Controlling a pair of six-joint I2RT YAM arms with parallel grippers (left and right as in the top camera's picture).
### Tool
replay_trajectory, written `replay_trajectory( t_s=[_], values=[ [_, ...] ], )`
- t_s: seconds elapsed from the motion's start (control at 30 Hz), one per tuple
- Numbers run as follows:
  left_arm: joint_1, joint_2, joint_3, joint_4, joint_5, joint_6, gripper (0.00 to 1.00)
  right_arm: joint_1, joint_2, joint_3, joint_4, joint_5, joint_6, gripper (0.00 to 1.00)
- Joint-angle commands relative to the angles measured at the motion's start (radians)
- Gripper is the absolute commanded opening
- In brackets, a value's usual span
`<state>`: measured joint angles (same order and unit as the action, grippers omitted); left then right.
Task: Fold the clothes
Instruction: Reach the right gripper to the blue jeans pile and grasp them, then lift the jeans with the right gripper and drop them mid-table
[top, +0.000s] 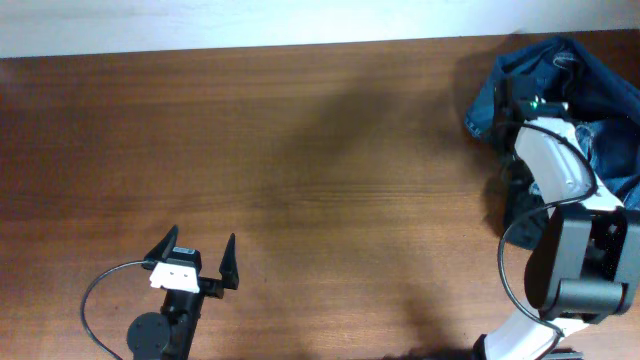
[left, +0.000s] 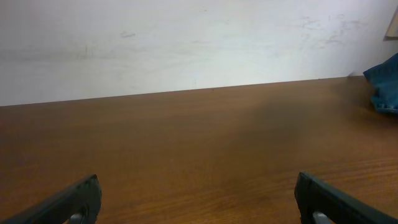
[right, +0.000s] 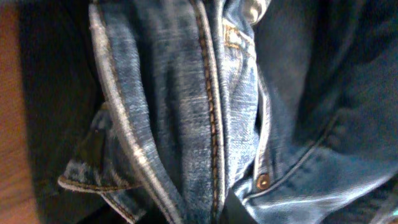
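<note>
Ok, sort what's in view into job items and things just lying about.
Job:
- crumpled medium-blue denim jeans
- black soft fabric garment beside them, mostly hidden

Just there:
- brown wooden table
- white wall

Left pincer (top: 202, 238) splayed, right (top: 510, 100) seemingly closed

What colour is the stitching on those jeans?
Orange-brown, on faded blue jeans; clearest in right wrist view.

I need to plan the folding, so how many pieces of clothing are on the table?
2. Blue jeans are heaped at the table's far right corner, and a dark garment lies beside them and partly under them. More could be hidden inside the heap.
</note>
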<state>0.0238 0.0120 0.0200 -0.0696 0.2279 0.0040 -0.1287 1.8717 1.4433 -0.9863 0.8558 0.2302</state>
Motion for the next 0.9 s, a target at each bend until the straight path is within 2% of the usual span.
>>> replay_trajectory(
  t_s=[0.0,0.3,0.43,0.6,0.87],
  values=[
    [0.003,-0.006,-0.006,0.000,-0.007,0.011,0.99,0.059,-0.014,0.130,-0.068,0.019,0.000,0.04],
    [0.003,-0.006,-0.006,0.000,-0.007,0.011,0.99,0.224,-0.014,0.477,-0.264,0.003,0.000,0.04],
    [0.003,-0.006,-0.006,0.000,-0.007,0.011,0.99,0.345,-0.014,0.607,-0.272,-0.103,0.000,0.04],
    [0.003,-0.006,-0.006,0.000,-0.007,0.011,0.99,0.487,-0.014,0.659,-0.156,-0.291,0.003,0.04],
    [0.003,-0.006,-0.006,0.000,-0.007,0.011,0.99,0.671,-0.005,0.659,0.083,-0.548,0.211,0.04]
  ],
)
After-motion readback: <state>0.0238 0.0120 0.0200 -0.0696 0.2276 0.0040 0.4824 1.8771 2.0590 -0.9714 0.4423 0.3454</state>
